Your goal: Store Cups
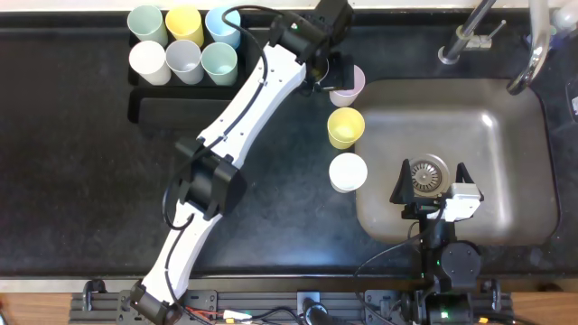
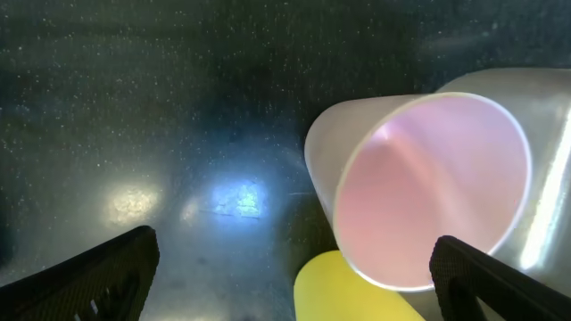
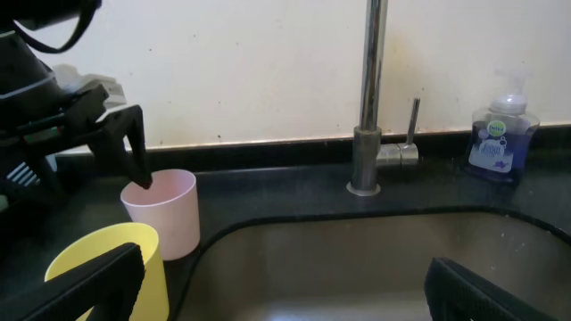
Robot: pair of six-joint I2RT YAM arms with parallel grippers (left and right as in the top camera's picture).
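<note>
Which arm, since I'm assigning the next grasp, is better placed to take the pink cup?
Left. The left gripper is open at the pink cup by the sink's edge, and that arm stands on the side of the cup tray. The right gripper hangs over the sink, farther off.

This is a kitchen. A dark speckled stone worktop (image 1: 72, 181) surrounds a stainless steel sink (image 1: 506, 117), set in at 3 o'clock in the top view. A tall metal tap (image 3: 370, 98) with a side lever rises behind the basin against a pale wall (image 3: 250, 62). A pump bottle of soap (image 3: 504, 134) stands near the tap. Plastic cups (image 1: 184, 59) are grouped at 11 o'clock.
</note>
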